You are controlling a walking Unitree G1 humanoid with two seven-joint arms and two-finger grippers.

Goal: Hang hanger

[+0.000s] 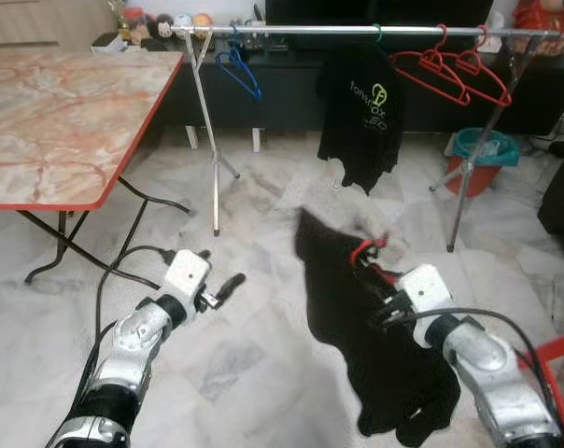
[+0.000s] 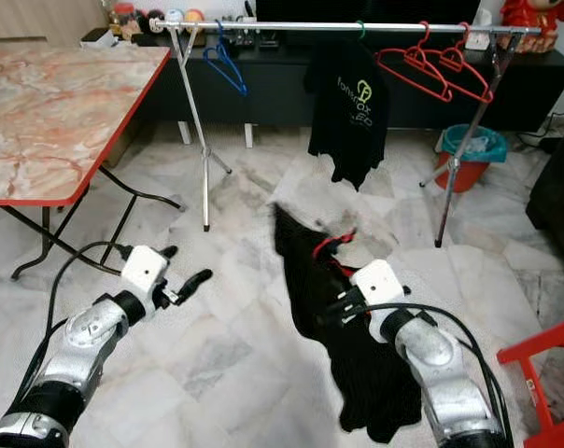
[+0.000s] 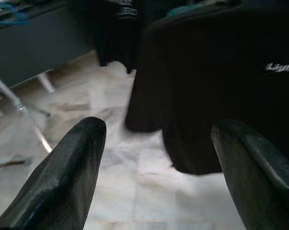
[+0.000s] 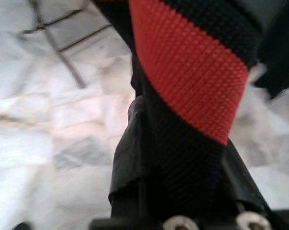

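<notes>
Carry step: right gripper (image 1: 383, 297) fingers clamp red plastic hanger (image 1: 364, 250) bearing black shirt (image 1: 343, 308). Left gripper (image 1: 224, 289) fingers wide, empty. Next: left gripper takes hold of other shoulder of shirt and hanger.

Glossy marble floor (image 1: 263, 345), shiny metal rail (image 1: 357, 32), matt black cloth shirt (image 1: 357, 327), textured red plastic hanger (image 4: 192, 72).

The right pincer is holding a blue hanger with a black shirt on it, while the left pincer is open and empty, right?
Not quite: the hanger in the right pincer is red, as the left eye view shows. The black shirt and the open, empty left pincer are as you said.
</notes>
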